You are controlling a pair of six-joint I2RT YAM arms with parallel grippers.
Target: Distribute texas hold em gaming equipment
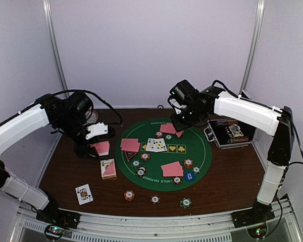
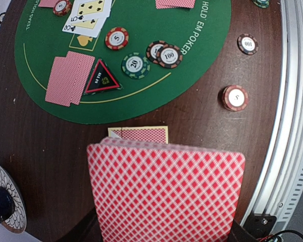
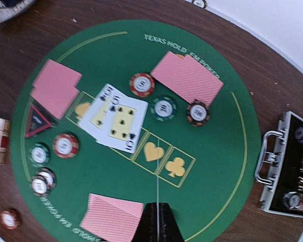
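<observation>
Across the left wrist frame's lower half, left jaws clamp a deck of red diamond-backed playing cards [image 2: 166, 196]; best lowered flat onto the brown tabletop [image 2: 202, 126] beside the round green felt mat [image 2: 141, 108] before releasing. Right jaws look closed, contents unclear

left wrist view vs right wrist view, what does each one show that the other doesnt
Only the left wrist view: the held cards, their red backs filling the foreground, and the metal rail along the table edge. Only the right wrist view: the open chip case beside the mat. Both: the green mat, the red triangle on it, and the face-up cards.
</observation>
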